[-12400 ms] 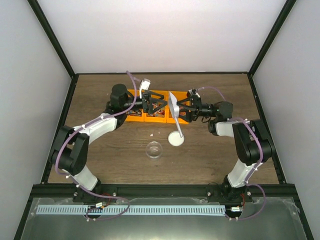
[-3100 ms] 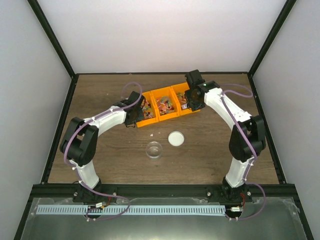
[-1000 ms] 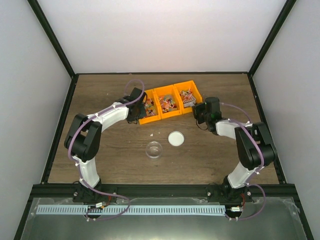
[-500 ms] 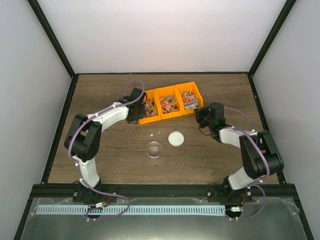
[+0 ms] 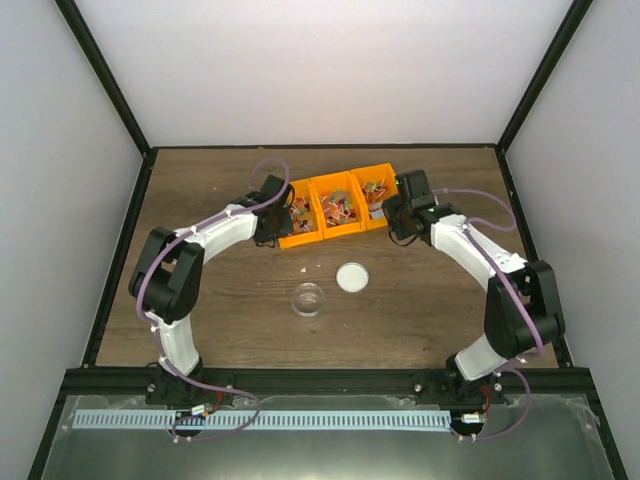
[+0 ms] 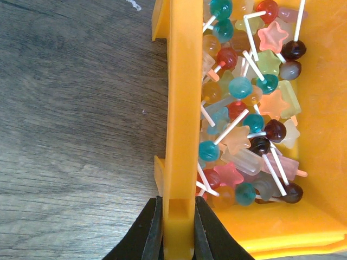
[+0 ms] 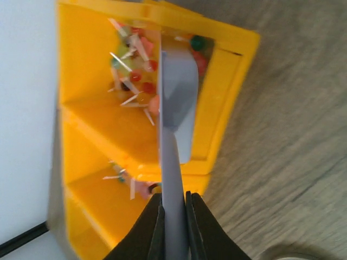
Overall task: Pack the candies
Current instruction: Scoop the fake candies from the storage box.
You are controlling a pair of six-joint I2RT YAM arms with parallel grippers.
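My right gripper (image 7: 173, 201) swung back over the orange bin (image 7: 221, 108), pinching the scoop (image 7: 178, 92) above candies (image 7: 142, 76); scooping looked next. My left gripper (image 6: 174, 222) clamped the bin wall.

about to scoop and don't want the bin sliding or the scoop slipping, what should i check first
1. Left fingers clamped on the bin wall: ok.
2. Right fingers clamped on the scoop handle: ok.
3. Scoop blade over the candies in the end compartment: ok.
4. Candy already on the scoop: cannot tell.
5. Cup uncovered, lid lying apart beside it: ok.
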